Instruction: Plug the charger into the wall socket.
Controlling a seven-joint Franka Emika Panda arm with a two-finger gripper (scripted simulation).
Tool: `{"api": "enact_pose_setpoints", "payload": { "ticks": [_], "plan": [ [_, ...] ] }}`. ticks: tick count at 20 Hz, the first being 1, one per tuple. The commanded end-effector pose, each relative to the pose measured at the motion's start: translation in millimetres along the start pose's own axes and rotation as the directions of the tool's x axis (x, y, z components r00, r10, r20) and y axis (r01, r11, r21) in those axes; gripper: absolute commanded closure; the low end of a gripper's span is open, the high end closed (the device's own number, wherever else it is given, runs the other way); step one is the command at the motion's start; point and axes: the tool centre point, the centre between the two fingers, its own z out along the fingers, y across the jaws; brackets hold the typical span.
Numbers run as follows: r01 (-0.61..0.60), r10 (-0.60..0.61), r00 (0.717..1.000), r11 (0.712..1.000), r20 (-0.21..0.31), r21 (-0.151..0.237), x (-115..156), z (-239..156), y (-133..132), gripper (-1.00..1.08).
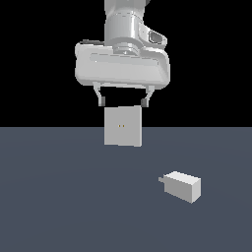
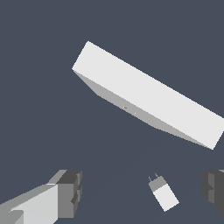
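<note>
Gripper: the gripper [image 1: 123, 102] hung high above the floor [image 1: 59, 197], fingers apart, holding nothing
Charger: the charger [image 1: 183, 186] lay on the floor, below the gripper and toward the exterior view's right
Axis: its long axis ran roughly across the exterior view, prongs facing that view's left
Socket: the socket [image 1: 123, 126] stood upright, well apart from the charger
Both views: the socket's face with both holes
Wrist view only: the charger [image 2: 163, 195] lying between the fingers [image 2: 70, 192], far below
</note>
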Motion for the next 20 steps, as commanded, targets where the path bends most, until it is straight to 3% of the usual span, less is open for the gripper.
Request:
{"api": "enact_pose_setpoints", "payload": {
  "ticks": [1,10,20],
  "plan": [
    [0.041,-0.041,0.999,0.999,-0.001,0.000,-9,7,3,-0.92],
    [0.225,-0.225,0.974,0.974,-0.007,-0.002,-48,36,21,-0.92],
    [0.409,-0.409,0.912,0.913,-0.013,-0.005,-83,67,48,-0.92]
  ]
}}
